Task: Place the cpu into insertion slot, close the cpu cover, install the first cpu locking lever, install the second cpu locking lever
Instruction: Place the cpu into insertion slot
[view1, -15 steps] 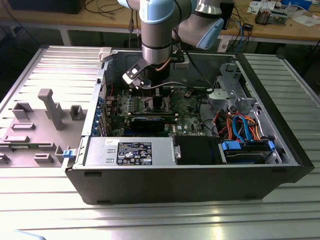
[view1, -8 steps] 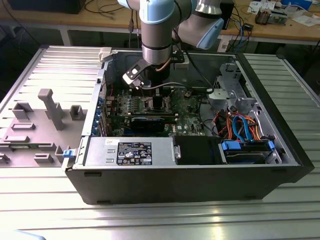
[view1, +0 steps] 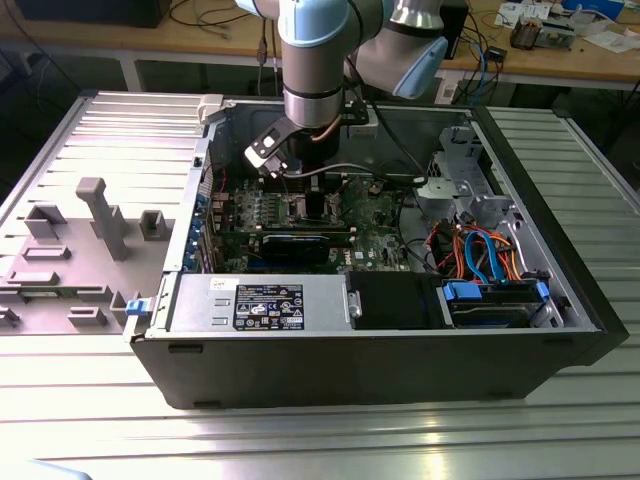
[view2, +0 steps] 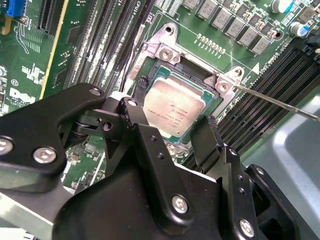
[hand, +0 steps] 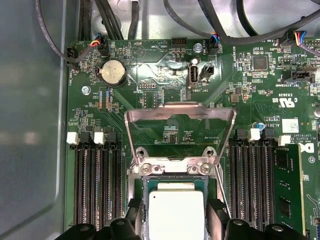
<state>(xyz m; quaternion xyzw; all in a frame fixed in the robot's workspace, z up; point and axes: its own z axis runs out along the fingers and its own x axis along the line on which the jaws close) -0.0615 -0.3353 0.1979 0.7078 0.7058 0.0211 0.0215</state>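
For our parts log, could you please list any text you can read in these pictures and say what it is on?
Power supply label: print too small to read.
Motherboard silkscreen: INT_USB, DEBUG, E93839 and a Dell logo; the rest mostly too small to read.
Cpu top: faint marks, unreadable.
Nothing else can be quoted reliably.

The cpu (view2: 175, 112) lies flat in the insertion slot (view2: 192, 67), the black hand (view2: 169, 122) just above that slot, fingers (view2: 206, 135) parted either side.

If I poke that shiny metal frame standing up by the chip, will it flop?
Likely it swings rather than flops: the cpu cover looks like thin stiff metal, tilted up from a hinged, screwed edge. Probably light too, being mostly window.
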